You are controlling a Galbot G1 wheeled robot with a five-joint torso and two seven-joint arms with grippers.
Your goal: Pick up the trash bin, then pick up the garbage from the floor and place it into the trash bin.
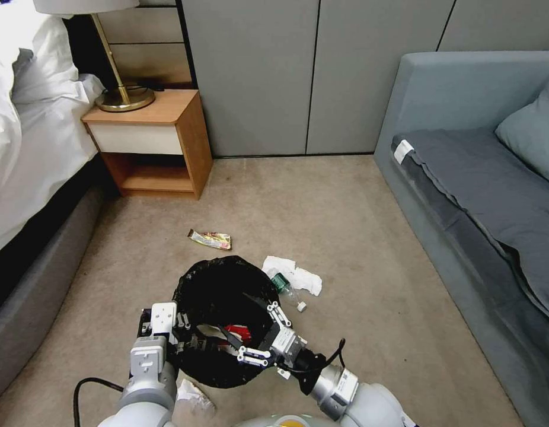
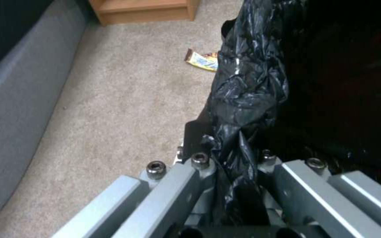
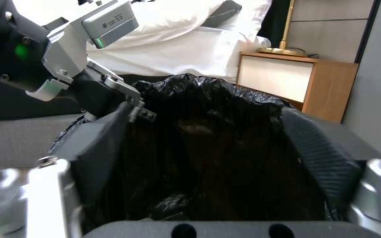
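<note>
**Black-lined bin, held at the rim**

Glossy black liner covers the trash bin (image 1: 224,302); a red-and-white carton (image 1: 236,331) lies inside, between the spread fingers (image 1: 279,314) of the right gripper (image 1: 251,335), which hangs released over the opening. The left gripper (image 1: 182,329) is clenched on the bin's rim and bunched liner. Beyond the fingers, on open carpet (image 1: 357,237): a snack wrapper (image 1: 210,239), tissues (image 1: 292,274), a bottle (image 1: 286,289) touching the bin. The bin's white wall is hidden. A crumpled white piece (image 1: 191,398) lies under the left arm.

A bedroom, probably a hotel's. White-sheeted bed (image 1: 25,136), wooden nightstand (image 1: 153,139) with brass lamp (image 1: 117,89). Grey sofa (image 1: 476,196), carpet.
</note>
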